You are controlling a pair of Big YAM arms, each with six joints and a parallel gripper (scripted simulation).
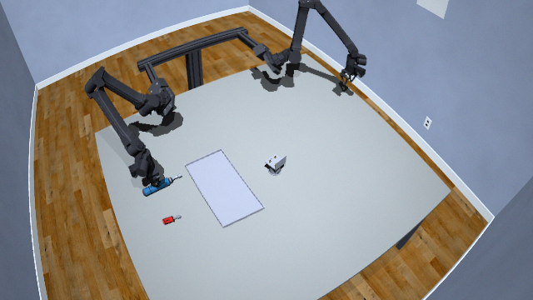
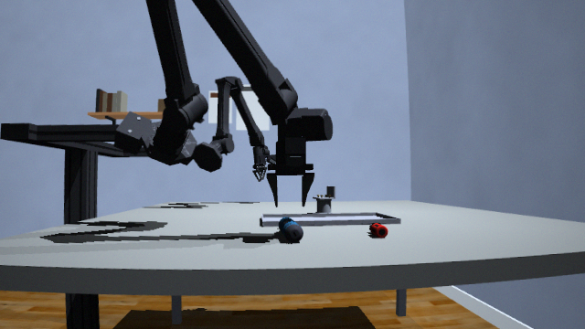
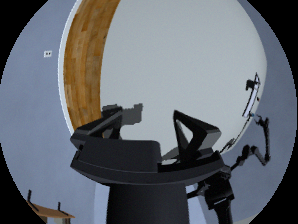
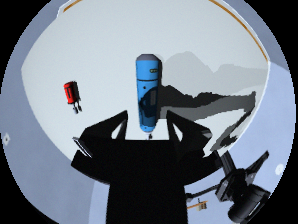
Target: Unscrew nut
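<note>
The electric nut driver (image 1: 160, 186) has a dark blue barrel and lies flat on the table near its left edge; it also shows in the exterior view (image 2: 290, 229). My right gripper (image 1: 151, 180) hangs open just above the driver's barrel (image 4: 148, 99), with one finger to each side (image 4: 148, 128) and nothing held. The joint module (image 1: 275, 162) stands upright mid-table with a light bracket on top that carries two small nuts; it also shows far back in the exterior view (image 2: 324, 201). My left gripper (image 1: 346, 77) is open and empty, raised over the table's far right edge (image 3: 156, 119).
A flat white mat (image 1: 223, 187) lies between the driver and the joint module. A short red tool (image 1: 171, 219) (image 4: 72, 94) lies near the front left of the table. A black frame (image 1: 196, 47) stands behind the table.
</note>
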